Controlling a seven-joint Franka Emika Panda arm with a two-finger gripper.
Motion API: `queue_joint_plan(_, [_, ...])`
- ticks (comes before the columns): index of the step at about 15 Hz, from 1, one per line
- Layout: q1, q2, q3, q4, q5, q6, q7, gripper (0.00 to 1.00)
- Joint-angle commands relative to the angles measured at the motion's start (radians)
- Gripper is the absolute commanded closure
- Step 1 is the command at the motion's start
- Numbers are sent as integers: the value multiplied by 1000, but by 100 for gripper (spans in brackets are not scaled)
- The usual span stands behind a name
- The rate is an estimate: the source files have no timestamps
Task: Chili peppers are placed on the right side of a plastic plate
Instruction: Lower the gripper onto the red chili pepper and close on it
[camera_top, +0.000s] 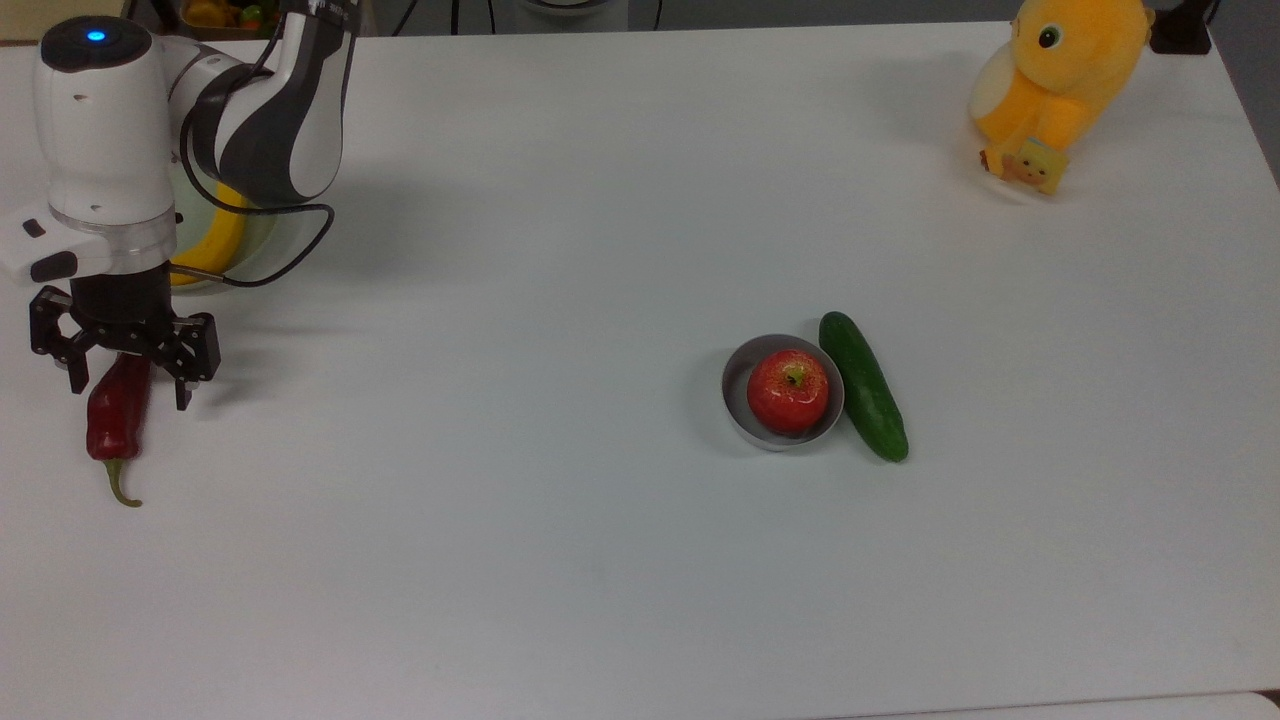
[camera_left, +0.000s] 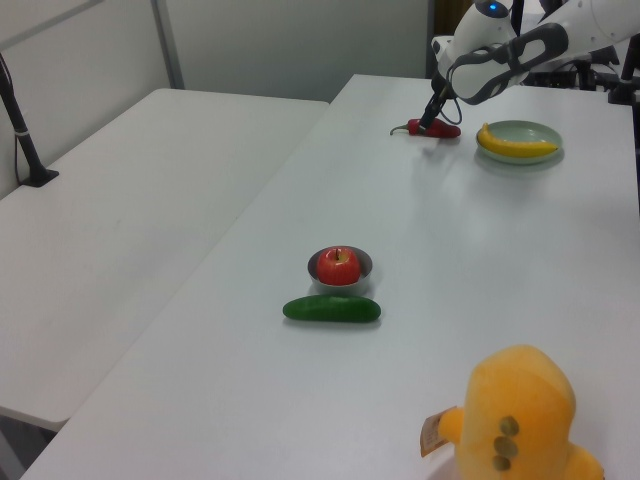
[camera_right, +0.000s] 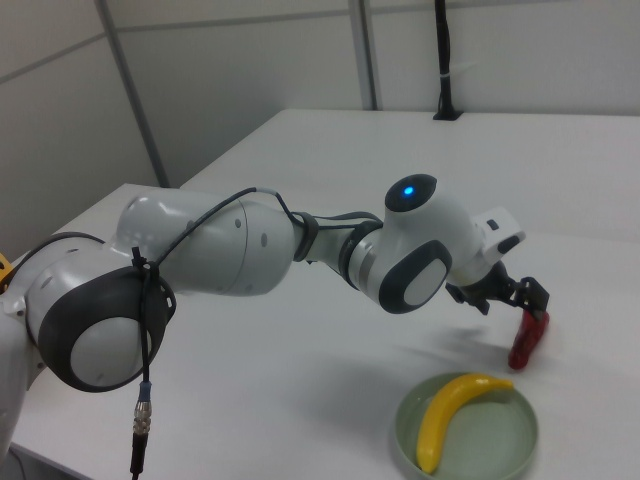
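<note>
Grasp step: black two-finger gripper (camera_top: 127, 385) straddles dark red wrinkled chili (camera_top: 115, 410) beside pale green plastic plate (camera_right: 510, 440), jaws wide; next, close and lift.

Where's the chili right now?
The chili pepper lies on the table at the top view's far left, below the plastic plate, with the open gripper straddling its upper end.
</note>
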Motion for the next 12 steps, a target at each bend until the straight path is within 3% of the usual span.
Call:
queue_joint_plan(1, [-5,34,-3,19,13,35,-18,11])
queue_joint_plan(3, [-12,34,-7,19,12,35,-18,17])
queue_joint_plan(6, [-12,34,-22,16,12,33,-26,36])
queue_joint_plan(9, [-11,32,-22,13,10,33,-27,81])
queue_joint_plan(11, [-9,28,-22,12,7,33,-27,96])
queue_joint_plan(12, [-9,22,-22,11,7,31,-27,96])
